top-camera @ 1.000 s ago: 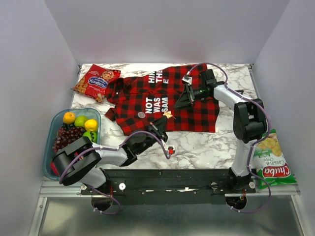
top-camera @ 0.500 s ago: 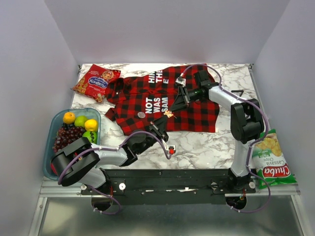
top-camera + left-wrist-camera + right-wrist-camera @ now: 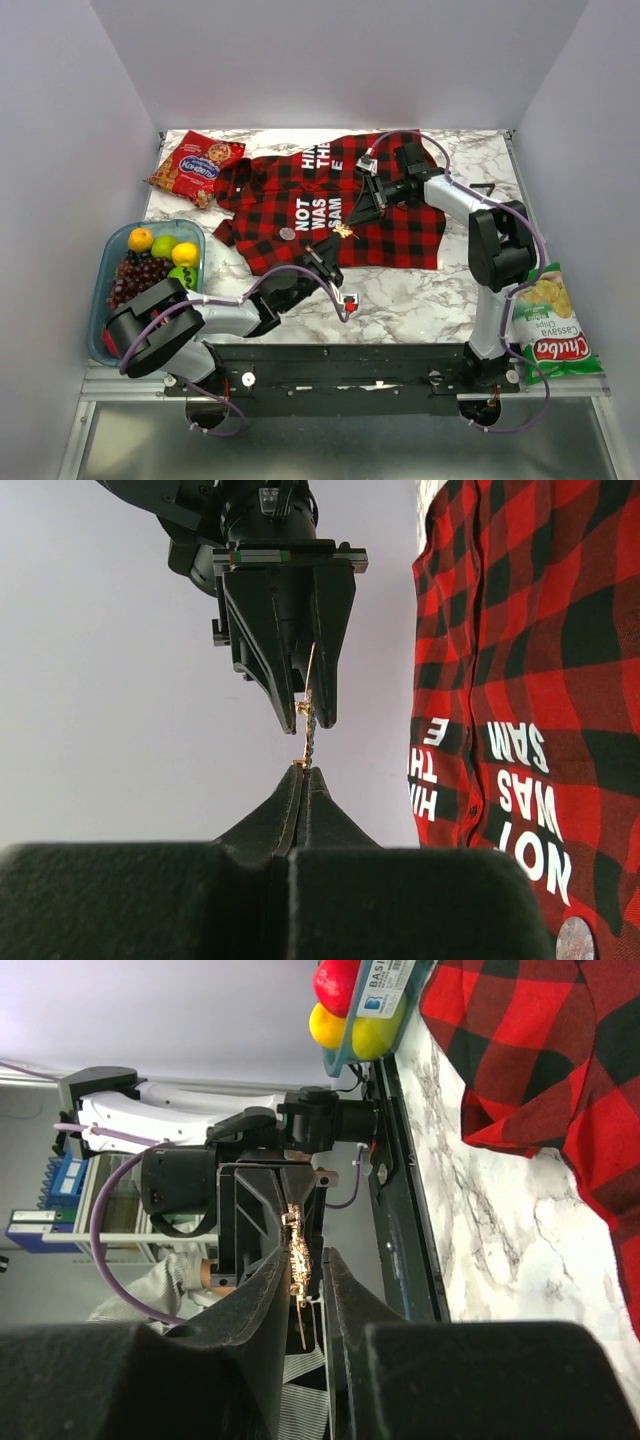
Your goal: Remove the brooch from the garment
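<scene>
At the far left of the marble worktop [image 3: 420, 290] sits a blue tray [image 3: 200, 248] with grapes [image 3: 140, 275] and round fruit. A red snack packet [image 3: 197, 167] lies beyond it at the far edge.

The left arm reaches from the near edge toward the middle. Its hand [image 3: 303, 772] is pinched fully together on the lower end of a small gold ornament [image 3: 310, 730].

The garment [image 3: 270, 200] lies spread flat across the far middle of the worktop. A round silvery disc rests on it just left of the white lettering. It also shows in the left wrist view [image 3: 575, 942] and is well apart from both hands.

The gold ornament is held up off the checked cloth, right of the lettering.

From the right, the right hand [image 3: 312, 718] comes in with its fingers narrow, one on each side of the ornament's upper part. In its own wrist view a slim gap shows beside the ornament [image 3: 297, 1255].

A green-and-white chips bag [image 3: 550, 330] lies at the near right.
</scene>
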Tool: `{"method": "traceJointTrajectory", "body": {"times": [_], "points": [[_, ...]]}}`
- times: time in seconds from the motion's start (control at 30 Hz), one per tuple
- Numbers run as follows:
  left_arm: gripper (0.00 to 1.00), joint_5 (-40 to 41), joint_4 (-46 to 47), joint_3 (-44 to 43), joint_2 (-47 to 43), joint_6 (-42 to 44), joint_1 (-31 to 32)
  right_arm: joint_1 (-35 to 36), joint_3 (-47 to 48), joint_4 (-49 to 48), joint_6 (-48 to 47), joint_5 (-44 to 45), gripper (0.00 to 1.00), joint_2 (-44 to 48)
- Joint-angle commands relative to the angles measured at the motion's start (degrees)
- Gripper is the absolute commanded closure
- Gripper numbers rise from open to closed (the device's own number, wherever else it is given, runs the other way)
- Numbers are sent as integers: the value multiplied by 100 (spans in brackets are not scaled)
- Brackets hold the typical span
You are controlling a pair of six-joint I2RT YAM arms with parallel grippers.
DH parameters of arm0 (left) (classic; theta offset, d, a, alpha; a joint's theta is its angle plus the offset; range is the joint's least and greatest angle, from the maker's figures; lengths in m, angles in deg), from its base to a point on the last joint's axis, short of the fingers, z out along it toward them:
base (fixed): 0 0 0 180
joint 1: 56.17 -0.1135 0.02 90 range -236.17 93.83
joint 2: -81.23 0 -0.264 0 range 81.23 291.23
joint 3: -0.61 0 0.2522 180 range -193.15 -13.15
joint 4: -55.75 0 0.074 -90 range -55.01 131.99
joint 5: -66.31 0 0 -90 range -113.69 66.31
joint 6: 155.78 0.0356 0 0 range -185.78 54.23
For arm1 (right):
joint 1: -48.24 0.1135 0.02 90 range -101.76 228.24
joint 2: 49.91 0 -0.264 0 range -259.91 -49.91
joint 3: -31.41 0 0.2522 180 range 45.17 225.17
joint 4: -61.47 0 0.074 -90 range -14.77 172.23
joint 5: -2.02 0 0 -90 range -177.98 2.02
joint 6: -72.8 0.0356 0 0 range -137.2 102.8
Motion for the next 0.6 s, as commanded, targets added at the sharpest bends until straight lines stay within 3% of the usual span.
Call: {"method": "traceJointTrajectory", "body": {"times": [0.0,0.17,0.33,0.43,0.5,0.57], "points": [[100,86,165,-131,73,-56,-40,74,-42,-130,98,-216,75,-132],[100,87,156,-157,108,-56,-67,92,-51,-139,107,-216,79,-132],[100,182,86,-184,117,-135,-75,84,-51,-131,20,-76,99,-62],[100,446,-351,-245,-102,-380,-75,22,37,-104,-156,13,99,70],[95,771,-843,-315,-574,-985,-75,-39,159,-26,-305,109,99,218],[78,903,-2247,-569,-1050,-1921,-75,-180,274,271,-665,336,99,333]]}}
